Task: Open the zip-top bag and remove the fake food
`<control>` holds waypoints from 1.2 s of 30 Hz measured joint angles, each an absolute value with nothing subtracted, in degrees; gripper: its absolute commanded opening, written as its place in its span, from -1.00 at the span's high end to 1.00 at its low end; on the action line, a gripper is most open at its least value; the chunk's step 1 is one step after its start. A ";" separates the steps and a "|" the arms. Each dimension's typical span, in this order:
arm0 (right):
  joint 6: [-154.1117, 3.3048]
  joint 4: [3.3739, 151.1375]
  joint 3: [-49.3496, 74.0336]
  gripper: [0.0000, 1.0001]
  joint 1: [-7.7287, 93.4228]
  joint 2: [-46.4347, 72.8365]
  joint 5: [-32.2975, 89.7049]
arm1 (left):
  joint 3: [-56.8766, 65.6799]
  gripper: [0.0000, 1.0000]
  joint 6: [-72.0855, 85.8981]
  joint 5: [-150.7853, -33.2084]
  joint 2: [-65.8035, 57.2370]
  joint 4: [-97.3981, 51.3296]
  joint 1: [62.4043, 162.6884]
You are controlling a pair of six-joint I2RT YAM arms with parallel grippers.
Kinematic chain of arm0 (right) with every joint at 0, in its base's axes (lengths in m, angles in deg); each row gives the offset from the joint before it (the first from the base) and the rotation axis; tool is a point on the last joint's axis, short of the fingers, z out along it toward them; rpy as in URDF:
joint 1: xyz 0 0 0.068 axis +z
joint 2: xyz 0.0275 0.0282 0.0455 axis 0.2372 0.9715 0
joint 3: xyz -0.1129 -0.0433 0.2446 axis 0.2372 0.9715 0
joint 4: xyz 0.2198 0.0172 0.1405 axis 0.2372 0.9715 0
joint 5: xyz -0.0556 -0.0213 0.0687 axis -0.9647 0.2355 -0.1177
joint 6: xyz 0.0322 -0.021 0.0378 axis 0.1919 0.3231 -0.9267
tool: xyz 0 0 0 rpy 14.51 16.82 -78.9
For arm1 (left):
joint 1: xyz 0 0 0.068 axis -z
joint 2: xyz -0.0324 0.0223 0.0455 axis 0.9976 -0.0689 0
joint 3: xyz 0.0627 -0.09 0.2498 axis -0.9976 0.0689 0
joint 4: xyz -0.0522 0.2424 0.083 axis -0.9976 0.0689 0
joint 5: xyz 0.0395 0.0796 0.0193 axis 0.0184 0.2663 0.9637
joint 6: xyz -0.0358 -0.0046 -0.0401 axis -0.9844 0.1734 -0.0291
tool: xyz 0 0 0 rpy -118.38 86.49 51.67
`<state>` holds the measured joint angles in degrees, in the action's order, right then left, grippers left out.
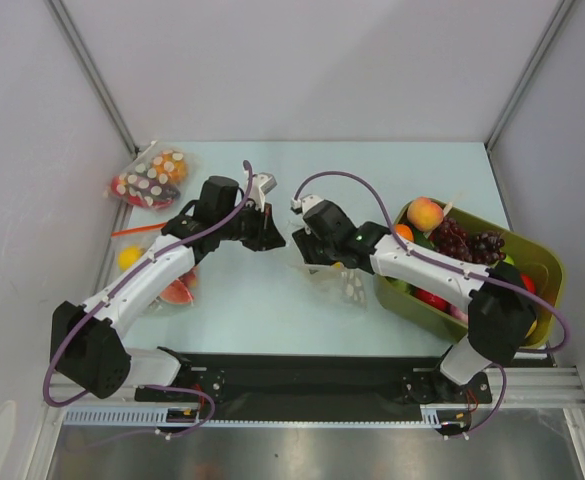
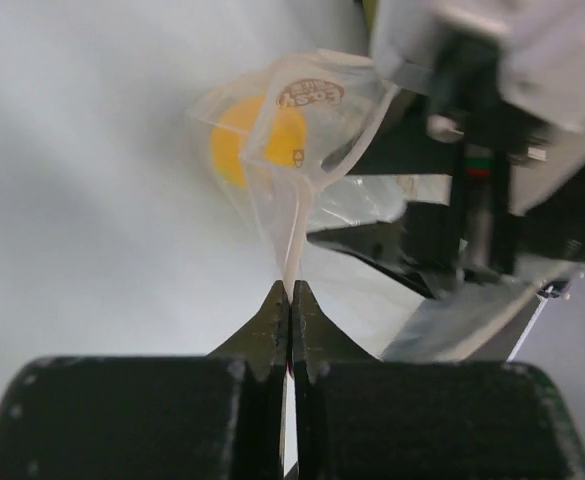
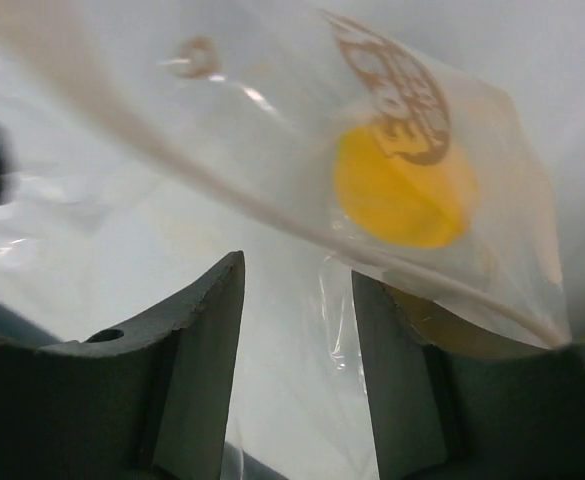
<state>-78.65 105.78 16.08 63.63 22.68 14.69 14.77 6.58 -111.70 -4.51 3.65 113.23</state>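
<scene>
My left pincer (image 2: 290, 292) is clamped on one lip of the clear soft-plastic zip-top bag (image 2: 322, 140), anchoring it mid-table. My right pincer (image 3: 297, 300) gapes around the opposite film, ready to pull, with the round yellow plastic fruit (image 3: 404, 190) inside.

Pale table (image 1: 272, 305) bears a green bin (image 1: 555, 268) and dotted bag (image 1: 150, 180)

A pale blue-green desk (image 1: 272, 310) fills the middle of the top view, closed in by white walls (image 1: 302, 70). At its upper left lies a dotted bag (image 1: 152, 178) showing red and orange. Just below it, at the left edge, lies a clear bag (image 1: 132, 245) with an orange-red strip. An olive-green bin (image 1: 550, 262) stands at the right.
</scene>
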 measured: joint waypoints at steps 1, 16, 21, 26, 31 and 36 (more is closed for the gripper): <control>-78.50 105.46 16.86 -0.06 63.37 23.01 13.45 | 14.77 0.99 6.58 -112.03 -4.51 3.65 113.23; -76.64 81.94 31.57 -0.54 55.67 23.47 14.71 | 14.77 0.99 7.00 -116.58 -6.50 3.58 113.29; -76.69 72.54 32.12 -0.62 53.58 25.98 19.11 | 14.79 0.99 7.04 -118.76 -7.29 2.95 113.36; -76.95 66.09 32.12 -0.66 53.23 30.49 22.19 | 14.97 0.99 7.04 -120.99 -8.25 2.21 113.95; -78.28 61.90 32.10 -0.58 53.23 33.20 24.75 | 15.73 0.42 7.17 -124.47 -9.06 0.19 114.82; -79.55 60.13 32.27 -0.59 53.01 33.31 26.08 | 16.17 -0.12 6.98 -120.71 -7.44 -0.22 115.63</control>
